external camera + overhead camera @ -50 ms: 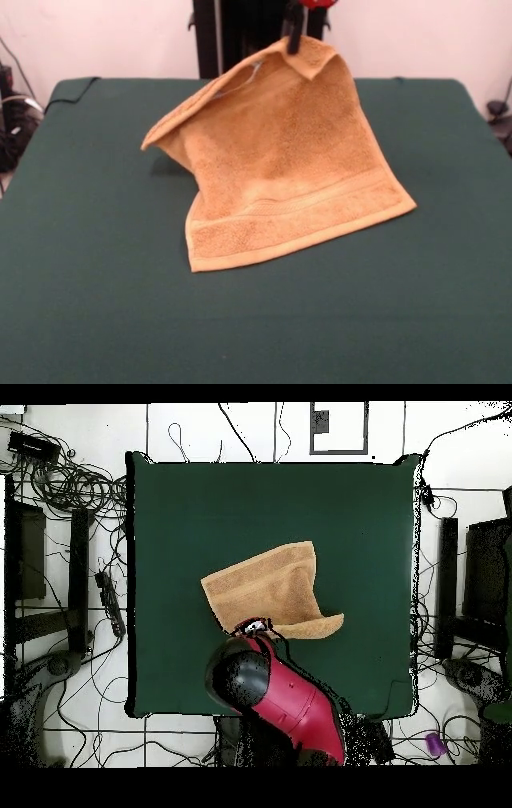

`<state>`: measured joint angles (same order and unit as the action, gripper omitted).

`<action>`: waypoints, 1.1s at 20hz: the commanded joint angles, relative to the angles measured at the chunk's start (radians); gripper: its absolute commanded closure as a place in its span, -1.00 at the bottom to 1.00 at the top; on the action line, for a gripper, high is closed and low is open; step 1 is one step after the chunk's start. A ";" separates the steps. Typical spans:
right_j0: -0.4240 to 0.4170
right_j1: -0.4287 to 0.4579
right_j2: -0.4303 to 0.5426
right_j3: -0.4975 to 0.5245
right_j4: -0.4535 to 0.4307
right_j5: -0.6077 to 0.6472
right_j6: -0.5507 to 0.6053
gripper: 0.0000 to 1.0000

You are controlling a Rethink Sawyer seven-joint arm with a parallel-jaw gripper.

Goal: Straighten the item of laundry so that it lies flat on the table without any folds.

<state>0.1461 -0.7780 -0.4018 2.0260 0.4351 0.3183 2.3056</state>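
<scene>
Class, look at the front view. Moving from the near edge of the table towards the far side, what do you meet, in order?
Bare table → the towel's bordered lower edge lying on the cloth → the towel's body rising off the table → its top corner pinched in the end effector.

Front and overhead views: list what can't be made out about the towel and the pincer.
- Pincer, front view: only its dark tip shows at the towel's raised corner; the top edge cuts off the rest.
- Pincer, overhead view: the red arm covers it.
- Towel's underside and the table behind it, front view: hidden by the hanging cloth.
- White tag, front view: too small to confirm.
</scene>
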 commanded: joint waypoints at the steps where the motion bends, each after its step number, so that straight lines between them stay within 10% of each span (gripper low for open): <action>1: -0.003 0.032 0.140 0.099 -0.011 -0.025 0.129 1.00; 12: -0.050 -0.151 0.089 0.177 -0.061 0.110 0.028 1.00; 22: -0.169 -0.174 0.235 0.301 -0.066 -0.054 0.013 1.00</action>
<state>0.0166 -0.9612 -0.3616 2.1703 0.3943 0.3143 2.3056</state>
